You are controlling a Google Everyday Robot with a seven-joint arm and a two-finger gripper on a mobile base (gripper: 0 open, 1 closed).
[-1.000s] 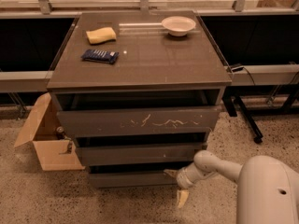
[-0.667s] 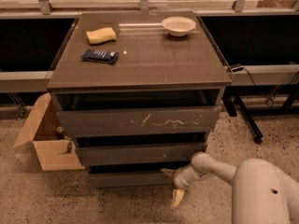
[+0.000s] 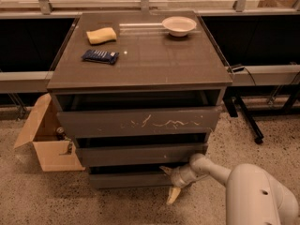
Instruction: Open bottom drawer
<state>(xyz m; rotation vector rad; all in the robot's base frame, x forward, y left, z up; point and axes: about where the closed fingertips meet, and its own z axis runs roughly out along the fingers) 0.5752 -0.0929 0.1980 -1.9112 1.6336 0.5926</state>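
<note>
The bottom drawer (image 3: 126,179) is the slimmest dark grey-brown front at the base of the cabinet, only slightly out. My gripper (image 3: 168,183) is at its right end, open. One finger (image 3: 165,170) sits at the drawer's top edge in the gap under the middle drawer. The other finger (image 3: 172,196) hangs below the front, near the floor. The white arm (image 3: 253,191) reaches in from the lower right.
Above are the middle drawer (image 3: 136,154) and the scratched top drawer (image 3: 140,122). The cabinet top holds a yellow sponge (image 3: 101,35), a blue packet (image 3: 100,56) and a white bowl (image 3: 178,26). An open cardboard box (image 3: 47,144) stands on the floor at the left.
My gripper has moved a little to the left along the bottom drawer's front. The drawers have not visibly moved.
</note>
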